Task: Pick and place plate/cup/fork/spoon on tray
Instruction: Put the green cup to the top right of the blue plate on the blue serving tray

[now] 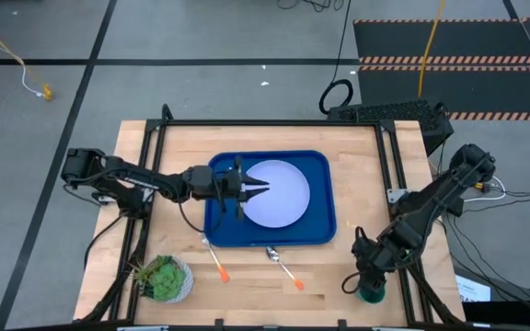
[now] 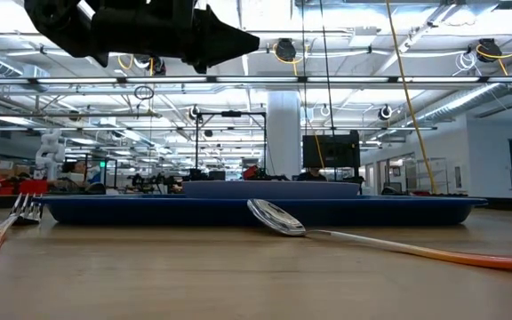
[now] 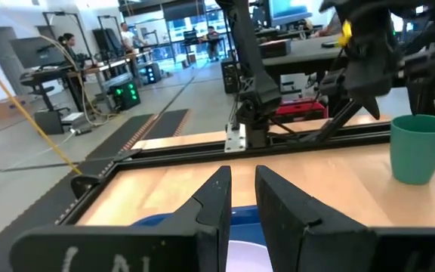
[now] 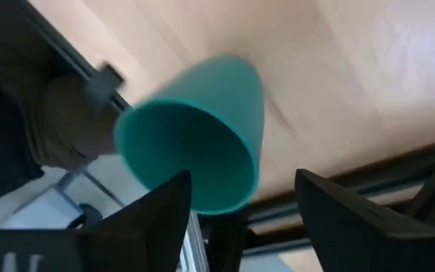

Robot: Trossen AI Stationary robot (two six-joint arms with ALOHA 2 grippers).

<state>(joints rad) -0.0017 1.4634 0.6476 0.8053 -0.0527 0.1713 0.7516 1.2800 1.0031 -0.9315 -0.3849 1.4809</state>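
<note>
At the table's near right corner, the right gripper (image 1: pixel 370 283) hangs over the cup (image 1: pixel 372 294), which stands on the bare wood well apart from the tray (image 1: pixel 320 198). Its two fingers (image 4: pixel 161 215) are spread wide, still above the cup's rim, and neither visibly touches it; the cup (image 4: pixel 198 136) stands below them, off toward the left finger.

Over the tray's left half, the left gripper (image 1: pixel 258 188) is held above the plate (image 1: pixel 283 198), its tip over the plate's left edge. Its fingers (image 3: pixel 214 204) stand close together with a narrow gap between them, and nothing is pinched there. From that wrist the cup (image 3: pixel 419 147) shows upright on the far side of the table, beside the right arm.

The plate lies flat inside the tray, right of centre. The fork (image 1: pixel 216 258) lies on the wood just near of the tray's left near corner, tines toward the tray, orange handle pointing nearer. The spoon (image 1: pixel 283 267) lies near of the tray's middle, bowl by the rim, handle running near and right. A potted plant (image 1: pixel 164 278) stands at the near left corner.
</note>
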